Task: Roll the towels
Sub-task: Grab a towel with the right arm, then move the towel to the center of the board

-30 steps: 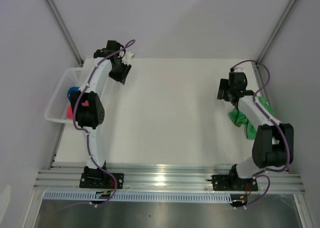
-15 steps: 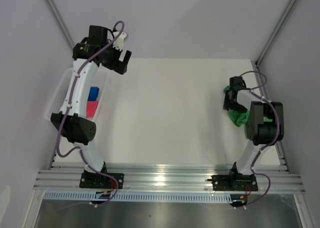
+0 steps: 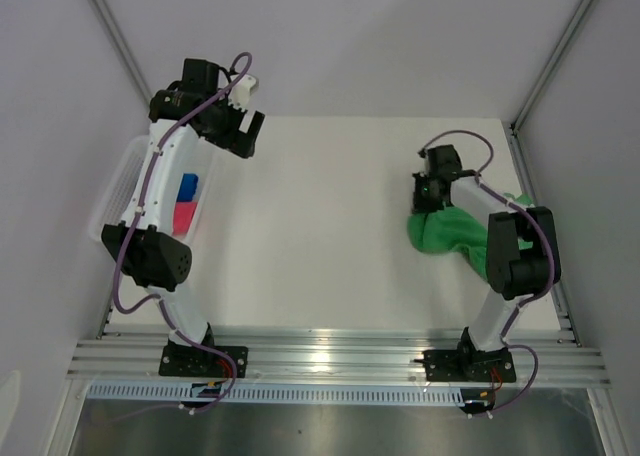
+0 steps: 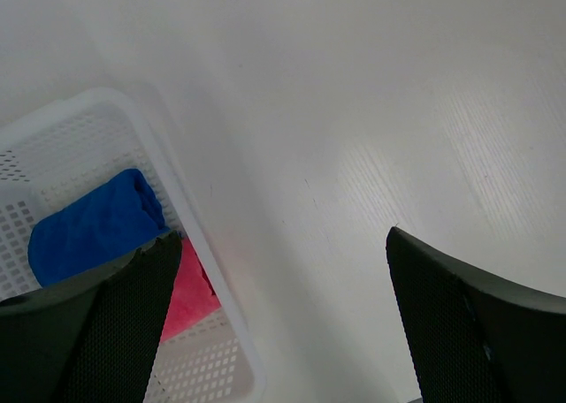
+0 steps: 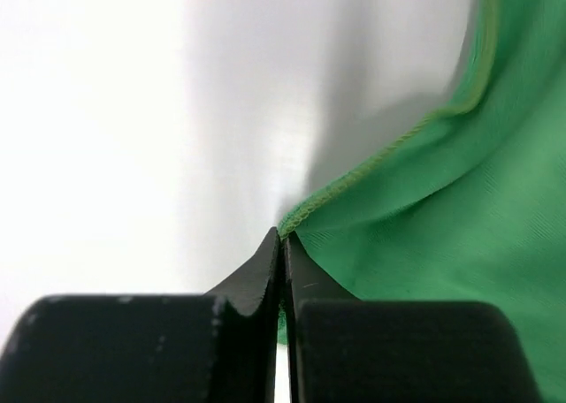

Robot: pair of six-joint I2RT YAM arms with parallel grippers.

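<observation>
**Bright green microfibre towel (image 3: 440, 231): corner pinched, spreading judged to be in hand**

The green towel is seen bunched on the right side of the white desk (image 3: 320, 246), partly under the right arm. The right hand (image 3: 432, 191) is clenched on the hemmed edge of the cloth at a corner. The hem is caught at the very tips of the jaws, so the grip is judged thin.

Step in hand, as judged: the cloth is being drawn out flat before rolling.
- The pinch should be kept low and the pull led along the desk, so that folds are dragged out and not lifted.
- The pull should be made slowly; a hem held this shallowly could slip out.
- The far part should be checked for bunching under the forearm.

Surroundings: the left hand (image 3: 240, 136) is released, jaws wide, nothing held, raised near the far left corner. Just beside it, the white plastic mesh basket (image 3: 112, 191) holds the royal blue rolled towel (image 3: 187, 185) and the pink-red rolled towel (image 3: 183, 216), touching. The right arm's own links over the cloth are judged the chief obstruction.
</observation>
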